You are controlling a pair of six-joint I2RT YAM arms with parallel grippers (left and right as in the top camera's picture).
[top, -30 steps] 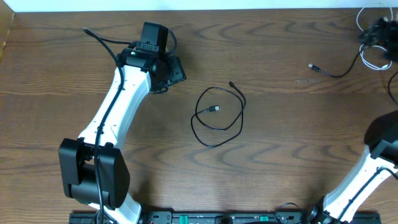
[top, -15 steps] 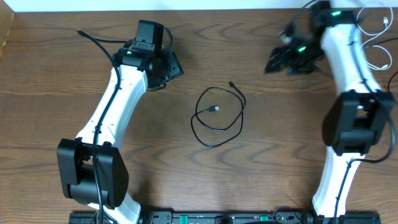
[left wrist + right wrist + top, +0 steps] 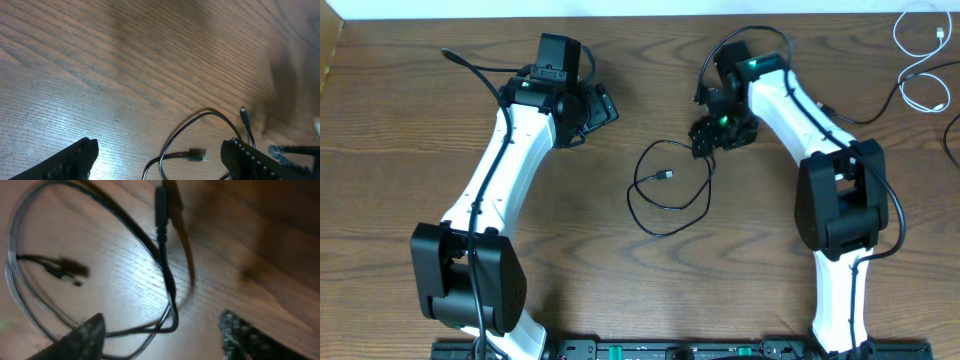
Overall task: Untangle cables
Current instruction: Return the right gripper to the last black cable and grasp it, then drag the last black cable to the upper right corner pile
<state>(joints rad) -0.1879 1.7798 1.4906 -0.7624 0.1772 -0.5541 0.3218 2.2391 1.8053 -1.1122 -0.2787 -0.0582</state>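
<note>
Wood table (image 3: 420, 100): blk cable (image 3: 167, 280) looped, one plug (image 3: 160, 202) facing far edge.

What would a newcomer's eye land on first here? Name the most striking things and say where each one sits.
The coiled black cable lies in the middle of the table, both plug ends free. The right end effector hangs open just over the coil's upper right edge. A white cable loops at the far right corner, well away from the coil.

Longer cable (image 3: 630, 200) lies centre, right claw (image 3: 705, 140) over its far end; shorter cable (image 3: 908, 85) far right
</note>
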